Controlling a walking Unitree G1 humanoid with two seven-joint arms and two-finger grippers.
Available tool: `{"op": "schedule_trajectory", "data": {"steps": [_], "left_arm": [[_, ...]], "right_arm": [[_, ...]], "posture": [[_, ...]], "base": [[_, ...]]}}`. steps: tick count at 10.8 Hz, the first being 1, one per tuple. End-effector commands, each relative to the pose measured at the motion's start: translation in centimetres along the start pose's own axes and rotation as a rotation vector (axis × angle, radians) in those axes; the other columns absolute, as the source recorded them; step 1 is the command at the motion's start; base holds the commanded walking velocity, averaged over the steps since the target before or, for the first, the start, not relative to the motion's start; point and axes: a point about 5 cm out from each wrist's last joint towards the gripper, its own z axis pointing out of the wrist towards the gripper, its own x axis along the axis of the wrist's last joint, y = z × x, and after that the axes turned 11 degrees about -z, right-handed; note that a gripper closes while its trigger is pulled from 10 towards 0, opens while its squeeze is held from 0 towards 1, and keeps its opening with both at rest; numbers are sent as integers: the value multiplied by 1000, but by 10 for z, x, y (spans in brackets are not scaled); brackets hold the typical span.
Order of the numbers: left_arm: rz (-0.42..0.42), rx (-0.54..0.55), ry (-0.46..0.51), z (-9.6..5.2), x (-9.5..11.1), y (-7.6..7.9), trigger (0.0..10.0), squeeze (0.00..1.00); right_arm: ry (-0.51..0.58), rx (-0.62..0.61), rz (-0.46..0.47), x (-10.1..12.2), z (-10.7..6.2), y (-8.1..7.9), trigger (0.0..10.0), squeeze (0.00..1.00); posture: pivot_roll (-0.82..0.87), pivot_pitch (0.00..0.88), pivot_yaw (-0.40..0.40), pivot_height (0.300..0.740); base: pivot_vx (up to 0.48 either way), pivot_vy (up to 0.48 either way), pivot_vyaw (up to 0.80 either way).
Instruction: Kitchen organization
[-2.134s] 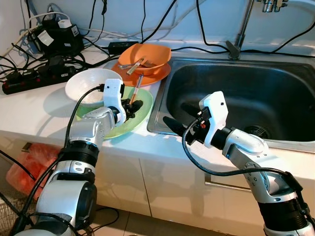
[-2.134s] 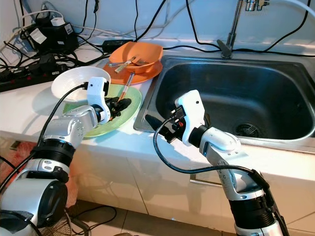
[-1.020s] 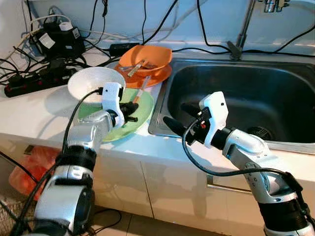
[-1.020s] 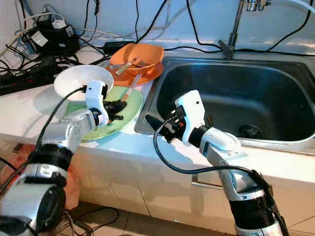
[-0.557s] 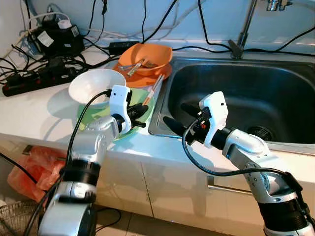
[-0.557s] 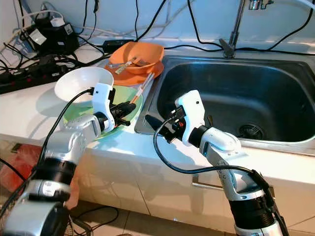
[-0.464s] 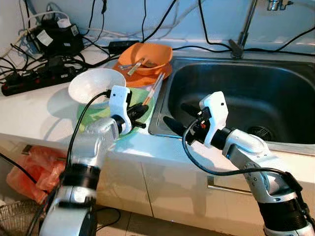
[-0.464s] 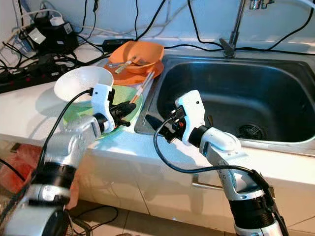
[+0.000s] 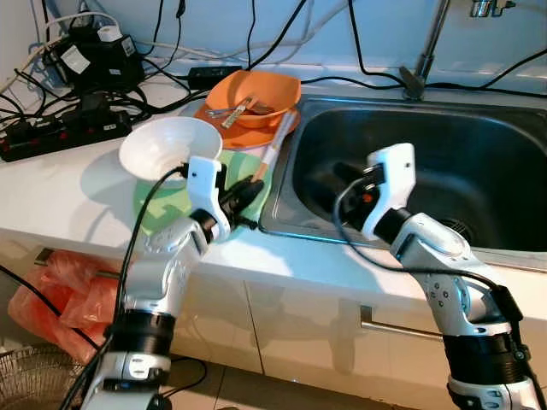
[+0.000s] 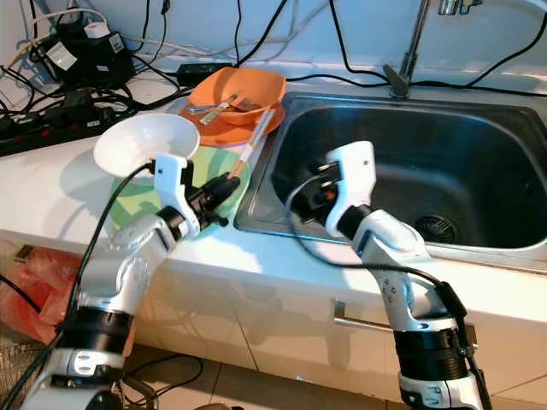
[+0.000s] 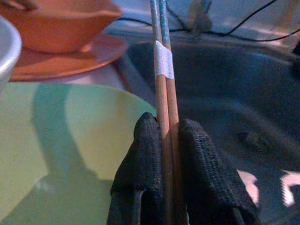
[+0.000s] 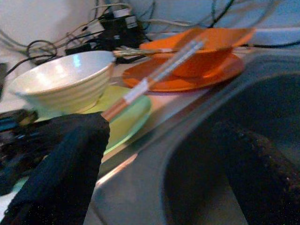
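My left gripper (image 9: pixel 243 196) is shut on a pair of wooden chopsticks (image 9: pixel 270 157), held just above the right rim of a green plate (image 9: pixel 159 207). The sticks point toward the orange dishes. In the left wrist view both black fingers (image 11: pixel 146 157) clamp the chopsticks (image 11: pixel 162 70). My right gripper (image 9: pixel 342 185) hangs open over the left side of the steel sink (image 9: pixel 291 232), with nothing between its fingers (image 12: pixel 70 159). A white bowl (image 9: pixel 168 147) rests on the green plate's far side. Behind it an orange bowl (image 9: pixel 259 89) with cutlery in it sits on an orange plate (image 9: pixel 249 130).
A tap (image 9: pixel 425 53) stands behind the sink basin (image 9: pixel 483 171). Black power strips (image 9: pixel 58 137), adapters and several cables crowd the counter's back left. An orange plastic bag (image 9: pixel 64 286) hangs from a cabinet handle at the left. White cabinet fronts run below the counter edge.
My left gripper has lifted the chopsticks off the green plate and carried them right, toward the sink edge. The right gripper has risen and moved over the sink's left side.
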Motion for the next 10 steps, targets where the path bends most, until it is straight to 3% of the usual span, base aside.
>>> {"op": "schedule_trajectory", "data": {"steps": [1, 3, 4, 5, 10], "left_arm": [[-23, -40, -71, -2, -21, 3, 0, 0], [5, -102, -32, -3, -17, 10, 0, 0], [7, -162, -10, -2, -14, 17, 0, 0], [11, -189, -15, 0, -14, 20, 0, 0], [6, -294, -13, 8, -15, 39, 0, 0]], "right_arm": [[28, -7, 30, 6, 3, 2, 10000, 0], [50, -16, 90, 8, 5, 3, 10000, 0], [92, -20, 214, 12, 8, 5, 10000, 0], [115, -13, 263, 16, 10, 7, 10000, 0], [143, 37, 416, 16, 16, 4, 10000, 0]], "posture": [[35, 40, 63, 740], [35, 40, 63, 740], [37, 39, 62, 740], [37, 39, 62, 740], [36, 35, 64, 740]], "base": [[0, 0, 0], [0, 0, 0], [0, 0, 0], [0, 0, 0], [0, 0, 0]]}}
